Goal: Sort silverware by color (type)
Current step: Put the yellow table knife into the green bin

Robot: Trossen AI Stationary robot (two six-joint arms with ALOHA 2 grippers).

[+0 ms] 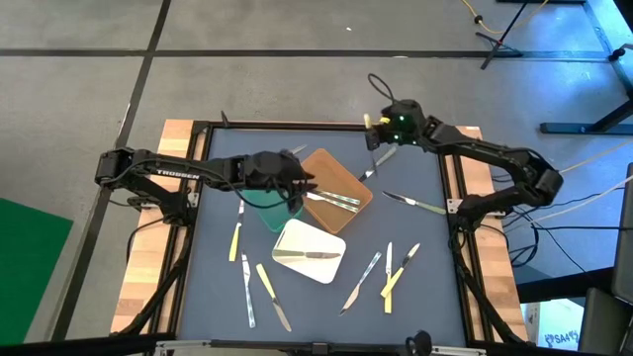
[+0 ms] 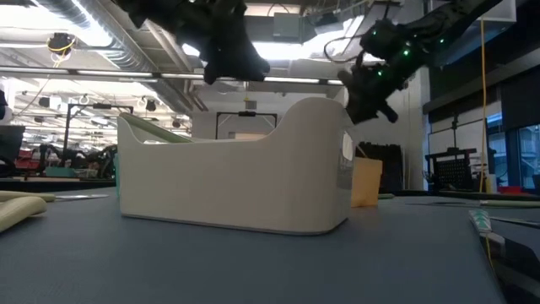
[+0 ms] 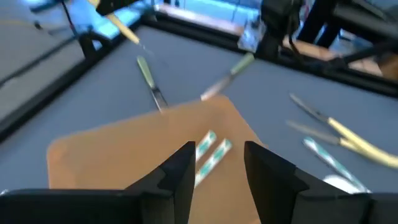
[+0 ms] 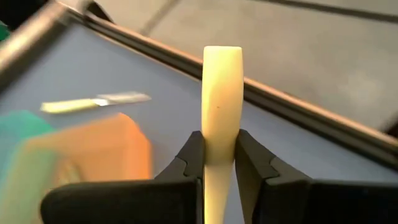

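Surface [image 1: 213, 287] fills centre of my high view, silverware [image 1: 388, 272] scattered mostly lower half. Brown tray [image 1: 341, 178] at centre carries two blue-handled pieces [image 3: 208, 155]. My left jaws [image 3: 217, 171] spread, empty, above brown tray. My right jaws [image 4: 217, 155], upper right of centre, pinch yellow-handled piece [image 4: 221, 93].

Left tool [image 1: 295, 188] hovers over the meeting point of the green tray [image 1: 265, 210] and brown tray [image 1: 336, 188], mid-desk. Two silvery-blue pieces [image 1: 334, 200] lie on the brown tray, one piece [image 1: 315, 255] on the white tray [image 1: 309, 251]. Right tool [image 1: 381, 126] sits at the far edge of the desk [image 1: 415, 183], a pale yellow piece [image 1: 369, 121] at its tip. Loose silverware [image 1: 388, 272] is scattered along the near side.
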